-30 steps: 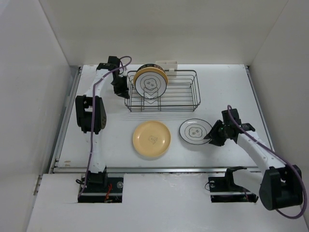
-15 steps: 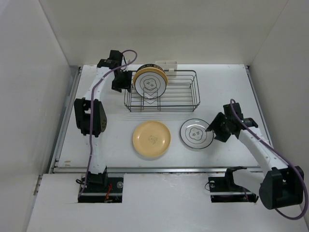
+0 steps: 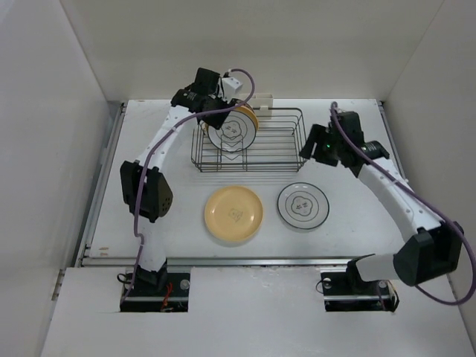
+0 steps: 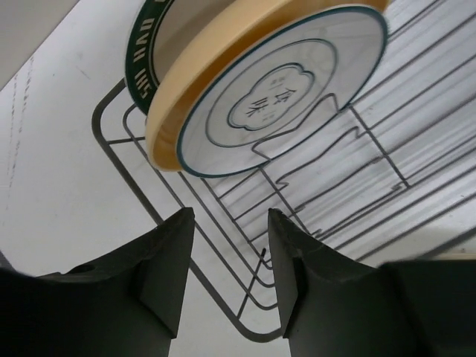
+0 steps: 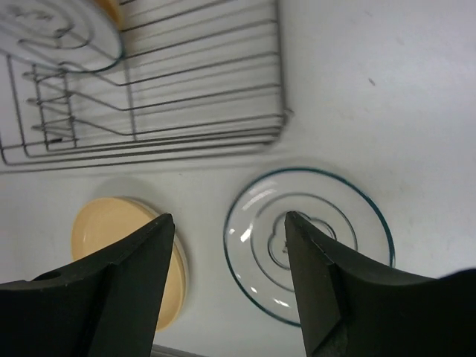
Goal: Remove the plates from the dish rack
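The dish rack [image 3: 281,143] stands at the back of the table and holds three plates upright at its left end: a white dark-rimmed plate [image 3: 230,131] in front, a yellow plate [image 4: 195,95] behind it, then a green-rimmed plate [image 4: 141,46]. My left gripper [image 3: 217,113] hovers open over the rack's left end, just left of these plates, nothing between its fingers [image 4: 165,277]. Two plates lie flat on the table: a yellow plate [image 3: 233,213] and a white plate [image 3: 303,205]. My right gripper [image 3: 315,146] hangs open beside the rack's right end, above the white plate [image 5: 312,242].
A small white holder [image 3: 257,98] is clipped to the rack's back side. White walls close in the table on the left, back and right. The right part of the rack [image 5: 201,89] holds no plates.
The left gripper swung from outside the rack's left side to over the standing plates and opened. The right gripper let go of the white plate, opened wider and rose toward the rack's right end.
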Robot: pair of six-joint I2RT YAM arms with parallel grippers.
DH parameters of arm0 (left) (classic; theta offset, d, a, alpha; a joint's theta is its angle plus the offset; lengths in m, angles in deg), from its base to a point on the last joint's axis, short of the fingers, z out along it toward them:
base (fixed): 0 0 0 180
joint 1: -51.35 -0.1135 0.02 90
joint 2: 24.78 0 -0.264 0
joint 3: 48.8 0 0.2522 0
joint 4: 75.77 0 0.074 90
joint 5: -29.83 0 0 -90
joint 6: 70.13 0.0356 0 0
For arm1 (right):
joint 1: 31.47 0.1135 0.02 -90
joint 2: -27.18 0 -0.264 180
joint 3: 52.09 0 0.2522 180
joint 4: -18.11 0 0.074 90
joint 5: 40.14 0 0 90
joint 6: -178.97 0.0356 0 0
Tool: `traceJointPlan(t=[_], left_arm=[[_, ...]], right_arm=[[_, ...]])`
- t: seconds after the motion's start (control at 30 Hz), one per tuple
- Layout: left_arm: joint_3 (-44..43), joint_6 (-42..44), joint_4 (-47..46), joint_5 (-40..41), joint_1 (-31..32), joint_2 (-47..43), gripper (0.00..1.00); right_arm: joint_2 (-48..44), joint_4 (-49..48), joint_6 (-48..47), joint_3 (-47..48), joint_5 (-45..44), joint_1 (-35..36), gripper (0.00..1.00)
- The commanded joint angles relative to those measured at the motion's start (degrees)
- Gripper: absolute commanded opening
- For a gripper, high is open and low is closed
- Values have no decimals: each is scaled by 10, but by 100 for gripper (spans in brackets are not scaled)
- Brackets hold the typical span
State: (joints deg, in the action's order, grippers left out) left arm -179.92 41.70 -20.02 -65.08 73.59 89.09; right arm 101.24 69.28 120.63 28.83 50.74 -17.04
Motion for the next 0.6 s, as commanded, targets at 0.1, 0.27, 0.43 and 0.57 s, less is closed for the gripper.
traceJointPlan(t=[0.1,0.27,0.43,0.57], left_arm=[[-35,-98,-21,85,-23,-13,41],[-28,-166,30,90,-61,-21,44],[-4,-172,70,124,-72,12,53],[-6,-195,92,152,-85,52,57]], right_arm=[[173,-84,-268,226,58,124,66],[343,-63,-335,439,44,167,60],[455,-70,-335,555,16,172,58],[495,-85,-341,592,-24,177,58]])
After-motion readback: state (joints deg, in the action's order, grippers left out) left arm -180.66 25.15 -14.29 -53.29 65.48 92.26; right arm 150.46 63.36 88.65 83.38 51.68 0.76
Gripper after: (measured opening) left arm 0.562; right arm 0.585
